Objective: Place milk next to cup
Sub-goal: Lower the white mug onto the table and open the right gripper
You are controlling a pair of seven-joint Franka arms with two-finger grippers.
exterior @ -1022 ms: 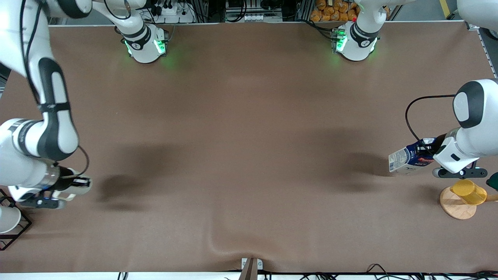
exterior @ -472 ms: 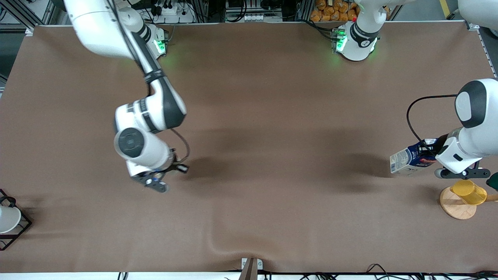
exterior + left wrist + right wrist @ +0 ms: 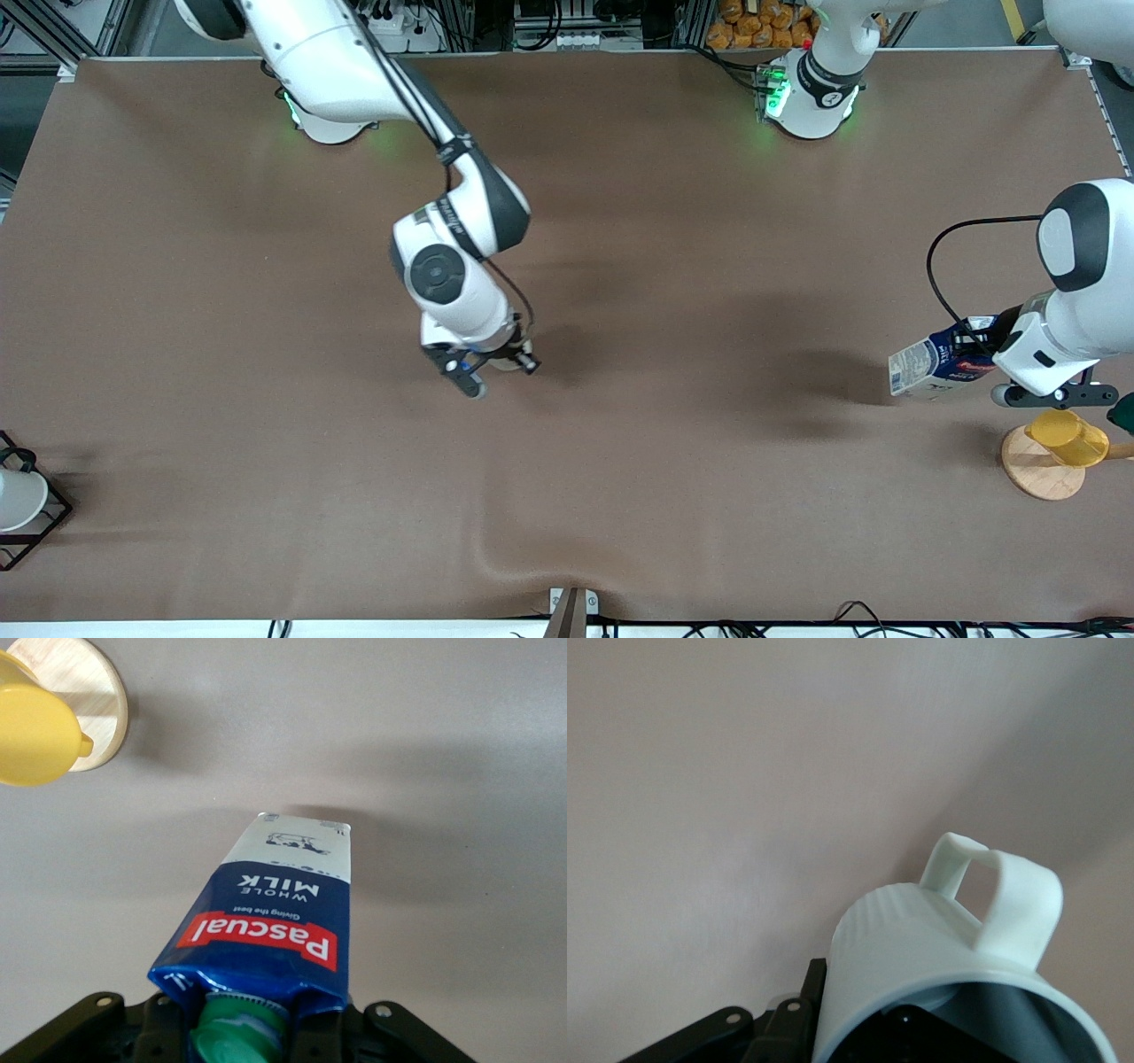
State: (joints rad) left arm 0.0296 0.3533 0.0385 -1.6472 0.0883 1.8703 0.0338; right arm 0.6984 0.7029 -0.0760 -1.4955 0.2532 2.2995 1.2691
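Observation:
My left gripper (image 3: pixel 985 347) is shut on the gabled top of the milk (image 3: pixel 926 368), a dark-blue carton with a red label band, and holds it tilted above the table at the left arm's end. In the left wrist view the milk (image 3: pixel 275 921) shows its green cap (image 3: pixel 237 1038) between the fingers of my left gripper (image 3: pixel 252 1032). My right gripper (image 3: pixel 496 359) is over the middle of the table, shut on the rim of the cup (image 3: pixel 921 948), a beige-grey mug with a pale handle (image 3: pixel 1001 886). In the front view the cup (image 3: pixel 511 361) is mostly hidden under the hand.
A yellow cup (image 3: pixel 1067 439) hangs on a wooden mug stand with a round base close beside the milk, nearer the front camera. A black wire rack (image 3: pixel 35 532) with a white cup (image 3: pixel 18 498) stands at the right arm's end. The cloth has a fold (image 3: pixel 523 558) near the front edge.
My right arm has swung from beside the wire rack to over the middle of the table, carrying the cup. The left arm and the milk have barely moved.

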